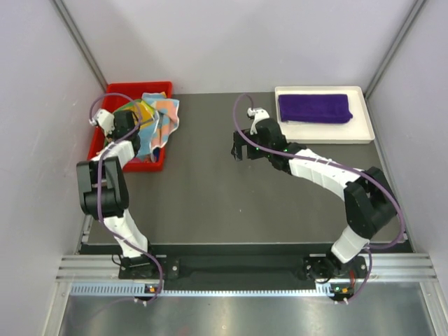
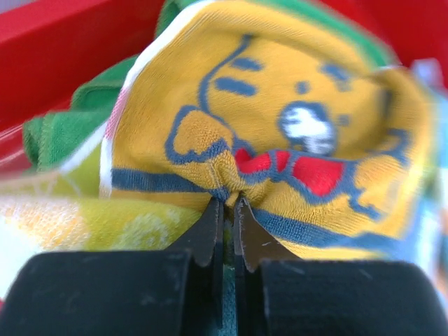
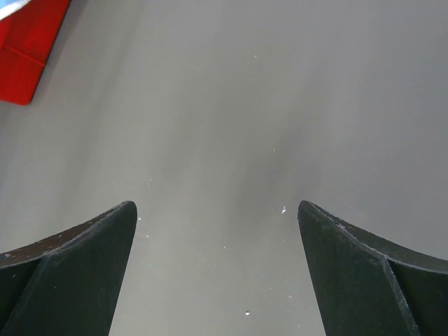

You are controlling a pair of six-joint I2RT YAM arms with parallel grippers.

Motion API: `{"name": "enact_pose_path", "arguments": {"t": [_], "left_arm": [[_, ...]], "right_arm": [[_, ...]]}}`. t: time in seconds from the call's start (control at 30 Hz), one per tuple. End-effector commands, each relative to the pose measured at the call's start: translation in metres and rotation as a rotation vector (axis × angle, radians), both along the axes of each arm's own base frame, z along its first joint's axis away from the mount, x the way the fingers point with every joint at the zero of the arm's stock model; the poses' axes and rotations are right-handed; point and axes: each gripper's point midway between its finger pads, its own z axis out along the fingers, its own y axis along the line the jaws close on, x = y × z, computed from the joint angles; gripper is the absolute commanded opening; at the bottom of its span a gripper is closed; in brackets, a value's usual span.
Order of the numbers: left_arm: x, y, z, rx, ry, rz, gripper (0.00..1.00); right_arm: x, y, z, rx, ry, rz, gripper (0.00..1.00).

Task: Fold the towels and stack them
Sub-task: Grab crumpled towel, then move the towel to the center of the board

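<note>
The left gripper pinches a fold of the yellow towel tight; the right gripper gapes empty. A slow, straight lift should shed the green towel.

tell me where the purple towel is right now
In the top view, the purple towel lies folded in the white tray at the far right corner of the table, just beyond the right pincer.

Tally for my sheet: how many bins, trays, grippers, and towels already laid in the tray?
Red bin: 1
White tray: 1
Grippers: 2, left gripper and right gripper
Purple towel in the tray: 1
Total: 5
Bin towels, including the yellow towel the left gripper pinches, are too bunched to count.
</note>
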Motion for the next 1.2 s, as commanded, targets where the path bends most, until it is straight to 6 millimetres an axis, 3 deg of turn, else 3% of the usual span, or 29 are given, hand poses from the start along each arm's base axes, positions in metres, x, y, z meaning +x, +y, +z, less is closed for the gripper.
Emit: {"name": "enact_pose_path", "arguments": {"t": [0.0,0.2,0.27,0.3,0.37,0.43,0.57,0.6,0.63,0.77,0.8,0.9,1.07,1.17], "left_arm": [[0.011,-0.029,0.081,0.038,-0.258,-0.093,0.00],[-0.001,-0.067,0.116,0.105,-0.342,-0.156,0.00],[-0.005,-0.070,0.130,0.128,-0.368,-0.157,0.00],[-0.005,-0.089,0.132,0.133,-0.370,-0.192,0.00],[-0.010,-0.100,0.145,0.164,-0.388,-0.202,0.00],[-0.014,-0.121,0.147,0.179,-0.389,-0.238,0.00],[-0.022,-0.157,0.172,0.208,-0.435,-0.319,0.00],[-0.024,-0.178,0.178,0.207,-0.448,-0.369,0.00],[-0.028,-0.187,0.190,0.222,-0.460,-0.384,0.00],[-0.047,-0.237,0.204,0.230,-0.474,-0.497,0.00],[-0.053,-0.257,0.203,0.218,-0.474,-0.544,0.00],[-0.071,-0.290,0.191,0.194,-0.447,-0.647,0.00],[-0.101,-0.327,0.170,0.140,-0.417,-0.779,0.00],[-0.118,-0.353,0.170,0.152,-0.415,-0.877,0.00]], "right_arm": [[0.001,0.017,0.011,0.033,-0.050,0.033,0.97],[-0.001,0.018,0.006,0.028,-0.041,0.041,0.96],[-0.001,0.018,0.005,0.025,-0.040,0.042,0.96],[0.001,0.020,0.009,0.038,-0.056,0.043,0.96],[0.000,0.021,0.008,0.041,-0.058,0.044,0.96],[0.001,0.020,0.008,0.042,-0.059,0.042,0.96],[0.002,0.015,0.009,0.033,-0.072,0.021,0.96],[0.002,0.014,0.009,0.031,-0.073,0.015,0.96],[0.004,0.011,0.011,0.028,-0.080,0.000,0.96],[0.008,0.001,0.011,0.019,-0.084,-0.058,0.96],[0.011,-0.005,0.011,0.020,-0.082,-0.080,0.96],[0.015,-0.021,0.010,0.039,-0.070,-0.129,0.96],[0.022,-0.041,0.007,0.069,-0.051,-0.193,0.96],[0.025,-0.052,0.006,0.111,-0.034,-0.223,0.96]]}}
